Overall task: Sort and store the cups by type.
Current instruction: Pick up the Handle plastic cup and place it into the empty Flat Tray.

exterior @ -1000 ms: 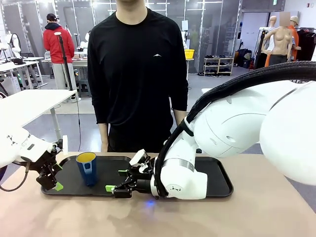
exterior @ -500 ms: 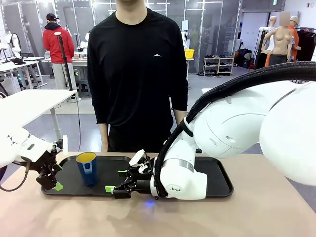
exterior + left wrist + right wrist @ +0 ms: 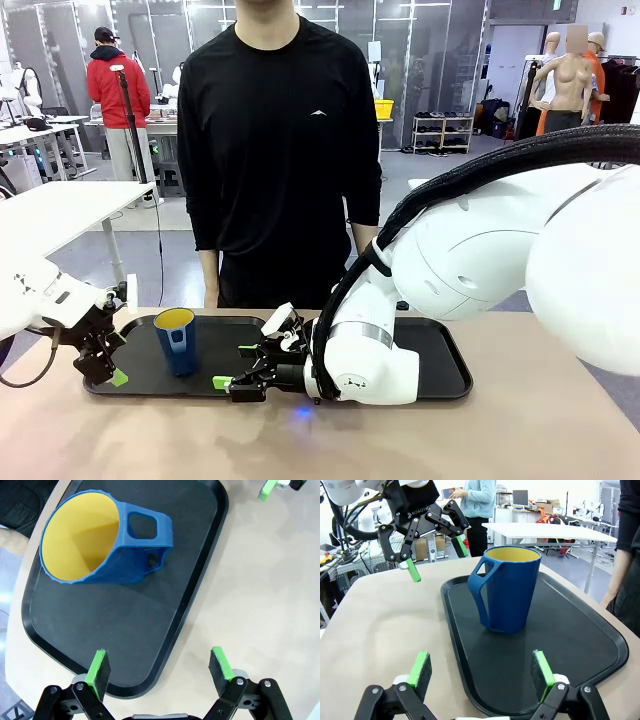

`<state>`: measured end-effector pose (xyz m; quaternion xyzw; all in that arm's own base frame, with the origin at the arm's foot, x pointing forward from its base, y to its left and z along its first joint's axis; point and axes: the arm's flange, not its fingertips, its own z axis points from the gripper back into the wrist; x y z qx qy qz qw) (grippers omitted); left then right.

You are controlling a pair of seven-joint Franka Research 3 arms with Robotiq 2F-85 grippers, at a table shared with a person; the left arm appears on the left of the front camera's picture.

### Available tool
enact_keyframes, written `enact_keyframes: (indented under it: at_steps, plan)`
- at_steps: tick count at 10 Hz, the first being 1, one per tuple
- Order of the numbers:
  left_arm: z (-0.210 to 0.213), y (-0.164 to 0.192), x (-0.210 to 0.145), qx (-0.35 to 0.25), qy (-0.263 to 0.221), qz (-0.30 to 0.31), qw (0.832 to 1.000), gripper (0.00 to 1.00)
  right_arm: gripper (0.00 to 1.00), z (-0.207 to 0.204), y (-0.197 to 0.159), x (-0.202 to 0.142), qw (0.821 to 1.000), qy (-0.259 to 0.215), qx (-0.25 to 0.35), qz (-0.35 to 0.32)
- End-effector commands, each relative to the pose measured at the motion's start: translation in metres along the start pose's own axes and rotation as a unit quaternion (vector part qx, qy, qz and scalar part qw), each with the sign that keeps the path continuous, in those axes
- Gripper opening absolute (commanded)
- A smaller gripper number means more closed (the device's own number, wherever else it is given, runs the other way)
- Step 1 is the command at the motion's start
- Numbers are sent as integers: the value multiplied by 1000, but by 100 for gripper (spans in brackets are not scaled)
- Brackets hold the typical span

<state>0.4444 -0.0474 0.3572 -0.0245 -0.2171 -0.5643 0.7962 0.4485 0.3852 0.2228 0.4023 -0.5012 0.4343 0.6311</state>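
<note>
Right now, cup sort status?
Done: blue cup stands upright on the black tray. In hand: nothing; left gripper and right gripper both open, flanking it. Left: pairing it with the other cup type, which I can't locate here.

White arms [image 3: 470, 250], green-padded black claws [image 3: 240, 368]

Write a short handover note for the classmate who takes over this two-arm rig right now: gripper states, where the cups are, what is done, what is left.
Left gripper: open, holding nothing, over the left end of the black tray.
Right gripper: open, holding nothing, low over the tray, pointing at the blue cup.
Blue cup: upright on the tray's left part, yellow inside, handle towards the robot, untouched.
Done: nothing visibly sorted or stored so far.
Left: grasp the blue cup and put it away by type; the person stands at the far edge, hands off the table.
</note>
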Motion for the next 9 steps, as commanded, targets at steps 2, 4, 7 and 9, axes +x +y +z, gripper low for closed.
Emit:
enact_keyframes:
  at_steps: [2,4,7,9]
  plan:
    - [-1,0,-1,8,8,0,1000,100,100,0,0,0,1000,0,0,0]
    - [-1,0,-1,8,8,0,1000,100,100,0,0,0,1000,0,0,0]
    - [-1,0,-1,8,8,0,1000,100,100,0,0,0,1000,0,0,0]
    - [-1,0,-1,8,8,0,1000,100,100,0,0,0,1000,0,0,0]
